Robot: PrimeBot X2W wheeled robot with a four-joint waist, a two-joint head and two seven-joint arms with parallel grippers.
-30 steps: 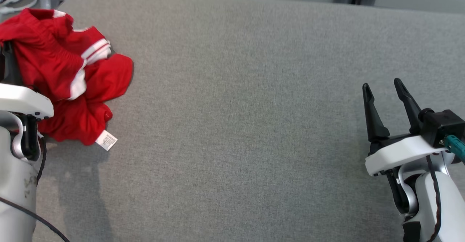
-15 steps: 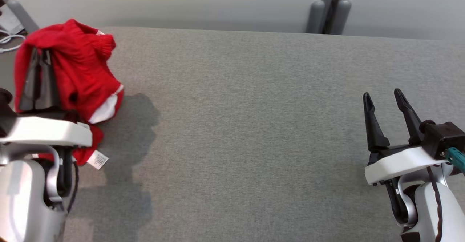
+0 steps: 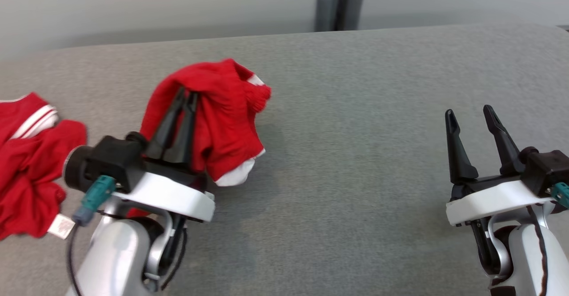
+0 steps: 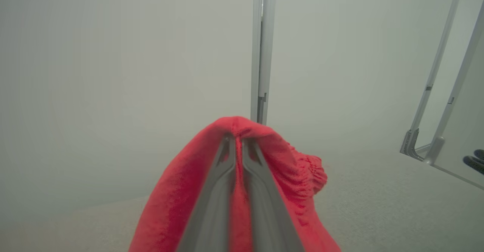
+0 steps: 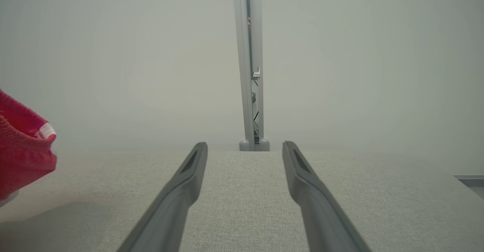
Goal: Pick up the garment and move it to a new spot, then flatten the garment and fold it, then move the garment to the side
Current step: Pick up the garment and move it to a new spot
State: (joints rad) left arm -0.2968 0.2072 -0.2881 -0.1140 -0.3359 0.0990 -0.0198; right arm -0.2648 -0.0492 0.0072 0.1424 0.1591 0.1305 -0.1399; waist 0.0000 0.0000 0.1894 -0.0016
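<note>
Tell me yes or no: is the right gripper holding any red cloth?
No, the right gripper stands open and empty, and the red garment hangs apart from it at the right wrist view's left edge.

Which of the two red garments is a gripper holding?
The garment draped over the shut left gripper; the second garment lies crumpled, untouched, at the far left.

**One Gripper Pinched Shut, One Spread Wide**

The left gripper (image 3: pixel 187 92), with two long dark fingers, is squeezed tight. It pinches a red knitted garment (image 3: pixel 224 114) that hangs over its tips. The right gripper (image 3: pixel 468 110) holds nothing, and its dark fingers are spread apart. Both grippers point up and forward from white wrists. The left silver forearm (image 3: pixel 111 251) leans to the right.
</note>
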